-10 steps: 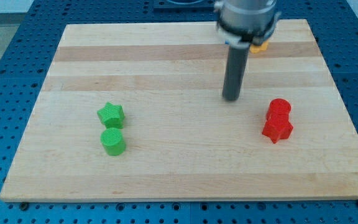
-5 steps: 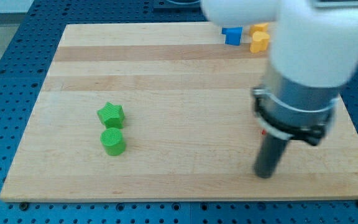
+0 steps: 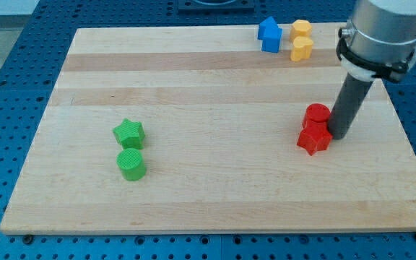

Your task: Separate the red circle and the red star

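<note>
The red circle [image 3: 316, 114] and the red star [image 3: 313, 138] sit touching each other at the view's right of the wooden board, the circle above the star. My tip [image 3: 337, 135] stands on the board right against their right side, level with the seam between them. The dark rod rises from it to the grey arm head at the view's top right.
A green star [image 3: 128, 133] and a green circle [image 3: 131, 164] sit together at the view's left. Two blue blocks [image 3: 269, 34] and two yellow blocks [image 3: 301, 29] [image 3: 302, 49] lie near the board's top edge. The board's right edge [image 3: 398, 123] is close to my tip.
My tip swept from the board's middle down toward the bottom right, then back up to the right side of the red pair. The red blocks have shifted slightly left.
</note>
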